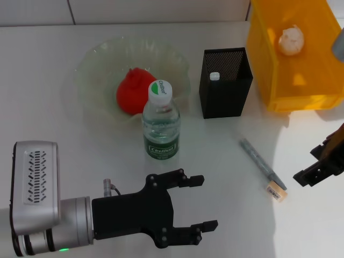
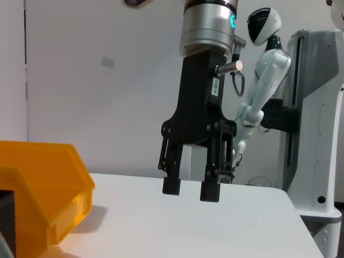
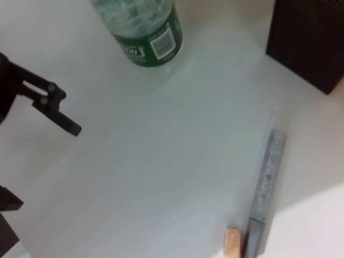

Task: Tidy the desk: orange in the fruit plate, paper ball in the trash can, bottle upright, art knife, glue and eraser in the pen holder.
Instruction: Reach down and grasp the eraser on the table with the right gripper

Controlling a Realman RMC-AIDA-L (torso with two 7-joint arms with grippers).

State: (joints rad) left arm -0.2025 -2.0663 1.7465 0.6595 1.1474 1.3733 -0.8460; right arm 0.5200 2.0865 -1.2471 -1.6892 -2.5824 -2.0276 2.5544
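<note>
Desk layout, seen from the head camera

The plate (image 1: 94,72) is sitting at the back left with the orange (image 1: 133,92) lying in it, and the bottle (image 1: 160,121) is standing upright just in front of the orange, at the plate's near rim. The pen holder (image 1: 226,83) is standing right of the plate, with a capped item (image 1: 215,76) poking up inside it. The bin (image 1: 293,59) is sitting right of the holder at the back right, with the paper ball (image 1: 291,40) lying in it. The knife (image 1: 262,163) is lying in front of the holder, slanting toward the near right, and the eraser (image 1: 276,192) is lying just beside its near end.
</note>
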